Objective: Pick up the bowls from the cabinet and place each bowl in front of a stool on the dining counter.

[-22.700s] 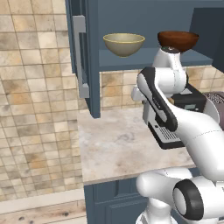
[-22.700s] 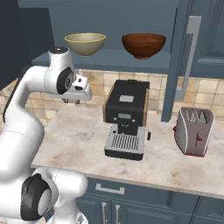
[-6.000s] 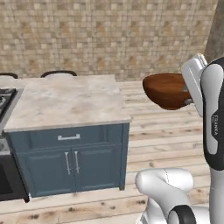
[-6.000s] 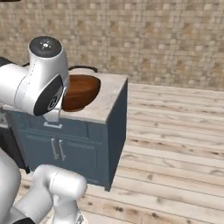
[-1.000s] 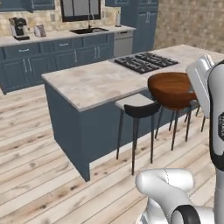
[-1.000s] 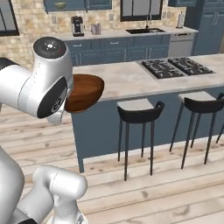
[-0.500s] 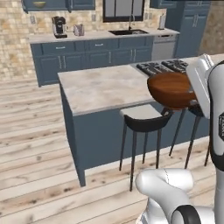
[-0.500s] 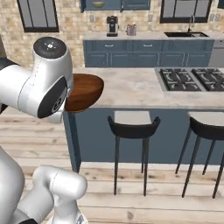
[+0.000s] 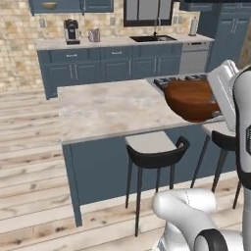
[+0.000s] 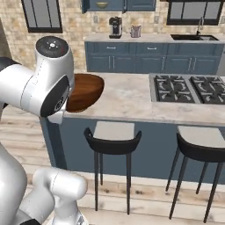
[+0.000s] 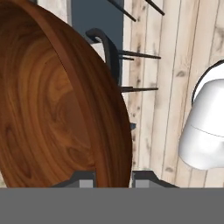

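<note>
Gripper (image 11: pixel 113 177) closed on the rim of the reddish-brown bowl (image 9: pixel 192 100), held at right of the left base frame, above the near edge of the dining counter (image 9: pixel 105 107), with a black stool (image 9: pixel 154 151) below at centre.

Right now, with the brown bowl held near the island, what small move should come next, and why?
Probably carry the brown bowl forward and lower it onto the bare island top behind the nearest stool. The gripper pinches its rim, and the bowl hangs at the counter edge, not yet resting on it.
</note>
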